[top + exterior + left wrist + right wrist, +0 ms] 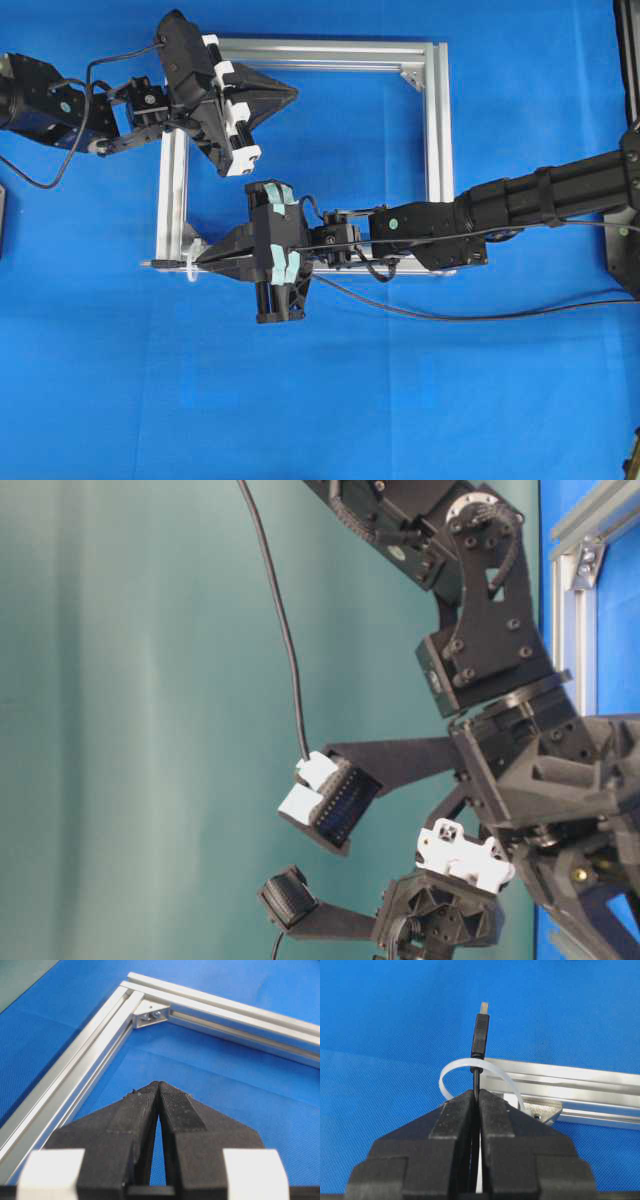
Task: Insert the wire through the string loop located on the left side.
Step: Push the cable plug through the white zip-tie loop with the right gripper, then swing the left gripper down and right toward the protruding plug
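The right gripper has its jaws clamped on the wire just behind the plug, and in the right wrist view the plug tip already stands past the string loop, with the black plug body crossing the loop's white band. From overhead the tip pokes out beyond the lower left corner of the aluminium frame, where the loop is tied; the slack wire trails off right across the blue desk.

The threading looks started but shallow. To finish it well, the push should run straight along the wire's own line, keeping the plug centred in the loop so its shoulder does not snag the band or drag it sideways. The jaws sit very near the loop, so they will likely meet it soon; a regrip further back, or a pull from the far side, seems needed.

The left gripper is closed on nothing, hanging over the frame's upper part, free to take the tip
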You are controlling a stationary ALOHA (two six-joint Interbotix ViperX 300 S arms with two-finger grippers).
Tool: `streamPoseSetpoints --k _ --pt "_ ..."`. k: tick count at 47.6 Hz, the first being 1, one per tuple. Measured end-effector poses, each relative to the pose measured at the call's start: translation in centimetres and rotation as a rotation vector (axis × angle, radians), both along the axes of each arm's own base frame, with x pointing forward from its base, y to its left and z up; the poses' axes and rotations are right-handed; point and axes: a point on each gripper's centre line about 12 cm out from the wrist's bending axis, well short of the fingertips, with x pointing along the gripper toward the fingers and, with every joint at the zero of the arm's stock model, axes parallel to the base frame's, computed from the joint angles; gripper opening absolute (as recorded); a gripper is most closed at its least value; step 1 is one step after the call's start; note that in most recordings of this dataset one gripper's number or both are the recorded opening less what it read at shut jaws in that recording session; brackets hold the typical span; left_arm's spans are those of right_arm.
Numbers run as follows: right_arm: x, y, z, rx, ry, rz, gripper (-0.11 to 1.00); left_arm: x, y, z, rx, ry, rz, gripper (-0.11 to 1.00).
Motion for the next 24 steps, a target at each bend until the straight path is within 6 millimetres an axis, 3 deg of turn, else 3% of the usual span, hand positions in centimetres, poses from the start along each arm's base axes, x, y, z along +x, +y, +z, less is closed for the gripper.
streamPoseSetpoints --k 16,24 --pt "0.0 0.0 -0.1 0.000 0.002 0.000 0.00 -0.2 -0.1 -0.3 -0.003 0.009 0.000 0.00" --pt "0.0 0.0 -0.1 0.000 0.006 0.000 0.00 -1.5 -0.4 -0.6 -0.005 0.029 -0.001 0.00"
